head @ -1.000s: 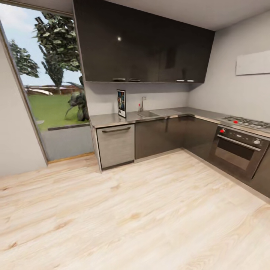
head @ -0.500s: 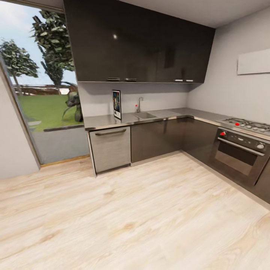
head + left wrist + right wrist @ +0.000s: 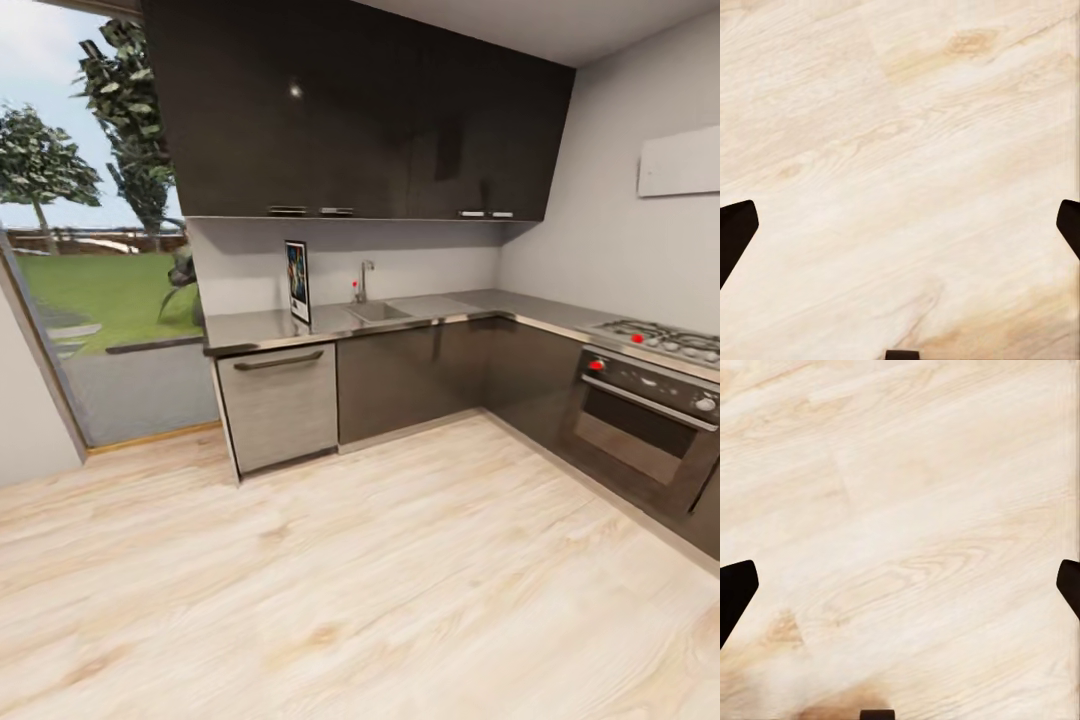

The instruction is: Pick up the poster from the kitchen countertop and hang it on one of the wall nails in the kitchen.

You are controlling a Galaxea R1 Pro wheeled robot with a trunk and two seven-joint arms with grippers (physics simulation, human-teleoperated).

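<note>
The framed, colourful upright poster (image 3: 297, 281) stands on the grey metallic kitchen countertop (image 3: 262, 328), beside the inset sink (image 3: 378, 311). My left gripper (image 3: 900, 232) and right gripper (image 3: 900, 592) are spread wide, empty, above pale wood floor (image 3: 400, 560). Risk: a careless grasp could topple the freestanding poster.

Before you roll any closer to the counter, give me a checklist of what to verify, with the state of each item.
1. Framed, white-bordered poster located: ok, standing upright on the grey metallic countertop, left of the inset sink.
2. Path to it: ok, the light wood plank floor between here and the counter looks bare.
3. Left gripper free: ok, dark fingers spread wide with floor between them.
4. Right gripper free: ok, fingers apart, nothing held.
5. Poster within reach: not ok, the counter is across the room.
6. Wall nail spotted: cannot tell, no nail is discernible on the walls in view.
</note>
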